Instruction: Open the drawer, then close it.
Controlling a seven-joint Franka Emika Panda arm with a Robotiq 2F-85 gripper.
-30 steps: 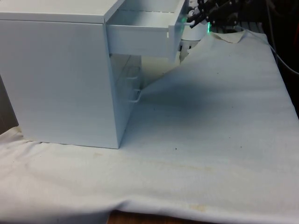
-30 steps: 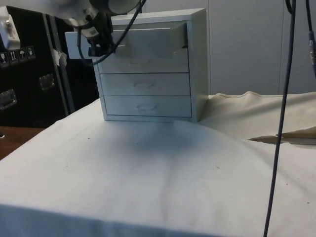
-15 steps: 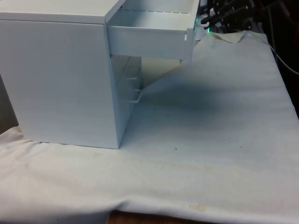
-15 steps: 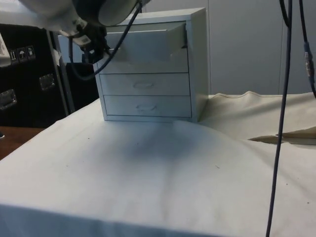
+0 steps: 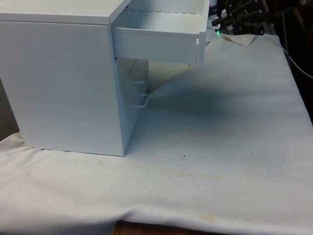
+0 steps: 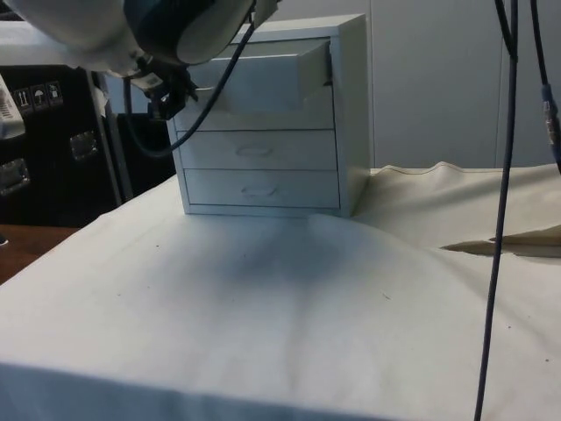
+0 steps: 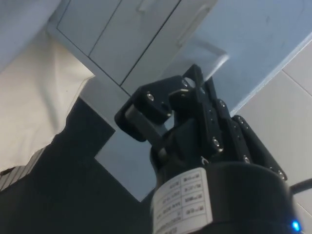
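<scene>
A white, smooth-sided chest of drawers point(image 5: 63, 78) stands on the cloth-covered bench point(image 5: 220, 147) at the front view's left, its four stacked drawer fronts facing the front view's right. The top drawer point(image 5: 156, 36), a shallow flat-paneled box, is pulled well out, its long axis running level toward the front view's right, while the three lower drawers with slim bar handles sit flush. The black gripper point(image 7: 183, 97) is at the top drawer's handle point(image 7: 207, 56), jaws pressed close around it as far as the wrist view shows, and the bench cloth lies wrinkled.
</scene>
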